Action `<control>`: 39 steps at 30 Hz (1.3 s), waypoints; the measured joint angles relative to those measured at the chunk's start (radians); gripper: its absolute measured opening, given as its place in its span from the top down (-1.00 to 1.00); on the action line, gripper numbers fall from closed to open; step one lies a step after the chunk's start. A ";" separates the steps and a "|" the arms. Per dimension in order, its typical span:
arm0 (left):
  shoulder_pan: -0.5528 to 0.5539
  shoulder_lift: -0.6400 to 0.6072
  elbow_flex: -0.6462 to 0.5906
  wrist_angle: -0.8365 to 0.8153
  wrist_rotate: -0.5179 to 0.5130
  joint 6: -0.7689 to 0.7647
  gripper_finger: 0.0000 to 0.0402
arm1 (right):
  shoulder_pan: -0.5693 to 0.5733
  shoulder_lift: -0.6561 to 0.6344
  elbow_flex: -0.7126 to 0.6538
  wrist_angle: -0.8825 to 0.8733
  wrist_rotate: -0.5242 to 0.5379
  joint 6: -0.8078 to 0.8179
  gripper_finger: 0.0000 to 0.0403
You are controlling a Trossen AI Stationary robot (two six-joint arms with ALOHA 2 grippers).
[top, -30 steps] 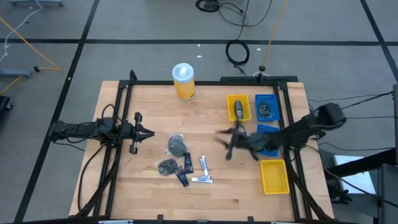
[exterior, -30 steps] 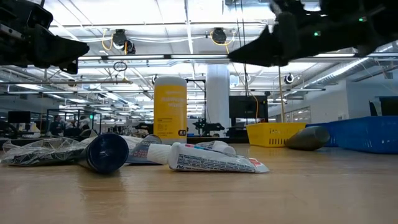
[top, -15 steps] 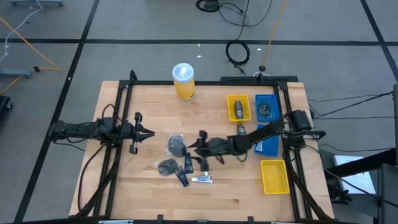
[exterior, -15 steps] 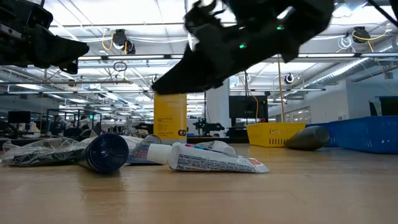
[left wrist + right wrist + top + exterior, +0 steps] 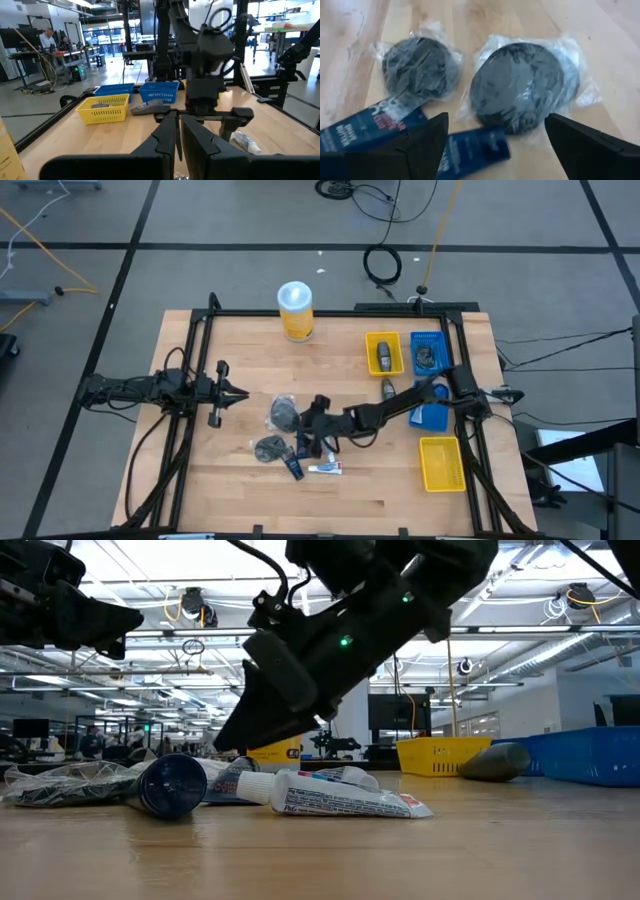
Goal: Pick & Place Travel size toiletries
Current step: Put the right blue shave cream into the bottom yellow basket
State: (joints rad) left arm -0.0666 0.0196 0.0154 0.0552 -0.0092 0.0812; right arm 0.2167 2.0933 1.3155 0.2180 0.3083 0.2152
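1. While the toiletries cluster is being viewed from above, the right gripper (image 5: 318, 423) is being held over it, far nearer than the left gripper (image 5: 232, 392), parked at the table's left.
2. Low view: the white tube (image 5: 340, 797) is being shown lying flat.
3. Left wrist: its fingers (image 5: 167, 140) are being kept pressed together.
4. Right wrist: fingers (image 5: 417, 142) are being held spread, empty, the dark-blue bottle (image 5: 475, 148) lying between them, the round pouches (image 5: 522, 87) just beyond.

Toiletries (image 5: 296, 442) mid-table (image 5: 240, 360), trays (image 5: 406, 354) right
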 joint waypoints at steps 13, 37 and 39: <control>0.000 0.000 0.000 0.000 0.000 0.000 0.84 | 0.017 0.000 0.001 -0.108 0.061 0.009 -0.58; 0.000 0.000 0.000 0.001 0.000 0.000 0.84 | -0.039 -0.140 0.001 -0.496 0.233 0.125 -0.58; 0.000 0.000 0.000 0.000 -0.001 0.000 0.84 | -0.054 -0.134 -0.002 -0.537 0.160 -0.037 -0.58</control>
State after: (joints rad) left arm -0.0666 0.0193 0.0154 0.0555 -0.0097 0.0811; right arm 0.1631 1.9590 1.3136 -0.3185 0.4684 0.1779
